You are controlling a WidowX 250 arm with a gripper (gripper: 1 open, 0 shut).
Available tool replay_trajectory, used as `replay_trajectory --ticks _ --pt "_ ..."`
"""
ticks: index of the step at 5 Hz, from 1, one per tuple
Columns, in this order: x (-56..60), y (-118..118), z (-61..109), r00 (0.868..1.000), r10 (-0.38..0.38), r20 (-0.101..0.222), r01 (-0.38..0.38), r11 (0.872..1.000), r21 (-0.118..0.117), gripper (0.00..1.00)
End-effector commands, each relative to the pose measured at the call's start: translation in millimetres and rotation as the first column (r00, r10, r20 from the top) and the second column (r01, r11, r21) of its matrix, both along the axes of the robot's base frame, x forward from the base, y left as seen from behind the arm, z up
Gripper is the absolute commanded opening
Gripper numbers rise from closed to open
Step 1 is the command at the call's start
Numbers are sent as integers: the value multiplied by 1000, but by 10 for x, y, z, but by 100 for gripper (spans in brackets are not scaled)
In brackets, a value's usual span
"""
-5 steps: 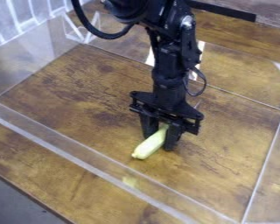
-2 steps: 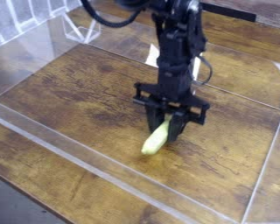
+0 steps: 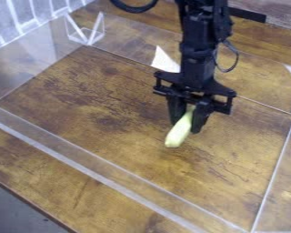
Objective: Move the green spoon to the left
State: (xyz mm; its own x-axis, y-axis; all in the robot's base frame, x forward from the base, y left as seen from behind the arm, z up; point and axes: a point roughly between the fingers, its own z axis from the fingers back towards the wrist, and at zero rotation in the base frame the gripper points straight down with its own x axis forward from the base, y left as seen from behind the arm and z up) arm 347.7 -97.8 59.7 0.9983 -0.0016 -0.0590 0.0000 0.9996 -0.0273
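The wooden worktop (image 3: 87, 100) is lying inside a low clear barrier (image 3: 124, 177) that is running along its near edge, and a black robot arm (image 3: 199, 41) is reaching down over the right half of the surface, closer to the right edge than to the left. At its lower end the gripper (image 3: 192, 116) is pointing straight down with its two dark fingers closed on the upper part of the green spoon (image 3: 178, 135); the jaws are clamping the thick yellow-green handle, so the grip is judged firm. The spoon is hanging from the jaws with its free end slanting down toward the near edge, apparently just clear of the wood, though contact at the tip cannot be ruled out. Its long axis is running from the gripper down and slightly leftward in the picture, steeply tilted rather than flat. The metal bowl is not visible and is presumably hidden between or behind the fingers. As to progress, the pickup is appearing complete, while the carry to the left is not yet accomplished: the spoon is sitting right of centre, and the left portion of the worktop is awaiting it. The transfer and the release are both remaining outstanding.
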Motion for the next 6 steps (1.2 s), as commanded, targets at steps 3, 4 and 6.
replay_trajectory --ticks 3,4,6 --pt "85 61 20 996 93 -7 -93 995 -26 0" --pt "57 136 -1 992 125 -19 -125 992 -29 0" --pt "0 92 7 991 125 -48 -127 992 -29 0"
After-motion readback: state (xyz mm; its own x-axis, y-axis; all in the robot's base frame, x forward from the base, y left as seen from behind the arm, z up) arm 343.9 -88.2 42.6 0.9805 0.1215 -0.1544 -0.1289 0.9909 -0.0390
